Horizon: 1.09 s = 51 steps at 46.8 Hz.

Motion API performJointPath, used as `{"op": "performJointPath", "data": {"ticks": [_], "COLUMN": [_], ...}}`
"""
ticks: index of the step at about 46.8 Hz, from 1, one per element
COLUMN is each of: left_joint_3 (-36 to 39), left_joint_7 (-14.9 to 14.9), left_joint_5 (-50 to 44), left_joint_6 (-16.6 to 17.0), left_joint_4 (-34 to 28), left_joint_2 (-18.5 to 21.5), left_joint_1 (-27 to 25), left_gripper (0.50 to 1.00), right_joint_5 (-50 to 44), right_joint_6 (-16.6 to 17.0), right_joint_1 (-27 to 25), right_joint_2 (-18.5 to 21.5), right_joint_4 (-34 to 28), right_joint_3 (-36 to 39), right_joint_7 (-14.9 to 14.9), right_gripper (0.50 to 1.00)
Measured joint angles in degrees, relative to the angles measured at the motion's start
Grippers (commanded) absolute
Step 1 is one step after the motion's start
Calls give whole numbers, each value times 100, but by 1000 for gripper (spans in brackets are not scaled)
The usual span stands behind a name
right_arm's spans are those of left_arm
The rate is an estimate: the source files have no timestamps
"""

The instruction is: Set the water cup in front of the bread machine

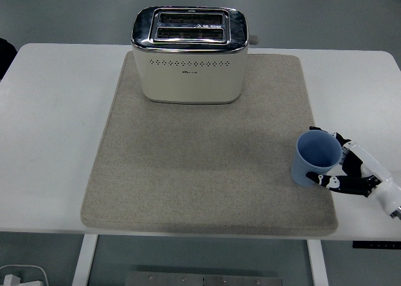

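Note:
A light blue water cup (315,158) stands upright on the right edge of the grey mat (200,160), with its mouth up and nothing showing inside. My right hand (343,164) comes in from the right edge and wraps the cup's right side, with fingers curled behind it and the thumb across its front. The cream and chrome bread machine (190,55) stands at the far middle of the mat, well away from the cup. The left arm does not show.
The white table (50,110) carries the mat. Open mat surface lies between the bread machine and the near edge. A dark object (5,54) shows at the far left edge.

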Motion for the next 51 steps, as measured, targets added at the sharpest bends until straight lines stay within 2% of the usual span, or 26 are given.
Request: {"op": "performJointPath", "data": {"ticks": [5, 9, 13, 17, 23, 38, 51], "left_joint_3": [0, 0, 0, 0, 0, 0, 0], "left_joint_7": [0, 0, 0, 0, 0, 1, 1], "left_joint_5": [0, 0, 0, 0, 0, 0, 0], "left_joint_6": [0, 0, 0, 0, 0, 0, 0], "left_joint_4": [0, 0, 0, 0, 0, 0, 0], "left_joint_2": [0, 0, 0, 0, 0, 0, 0], "left_joint_1": [-1, -1, 0, -2, 1, -2, 2], "left_gripper": [999, 999, 999, 996, 999, 999, 999], "right_joint_5": [0, 0, 0, -7, -30, -207, -203], "right_joint_6": [35, 39, 39, 39, 39, 33, 40], "right_joint_1": [-6, -6, -6, 9, 27, 154, 206], "right_joint_2": [4, 6, 5, 5, 2, -21, -33], "right_joint_4": [14, 45, 47, 47, 48, 48, 71], "right_joint_3": [0, -6, -8, -9, -17, -18, 14], "right_joint_7": [0, 0, 0, -4, -28, -314, -335], "right_gripper": [901, 856, 748, 705, 500, 500, 500]}}
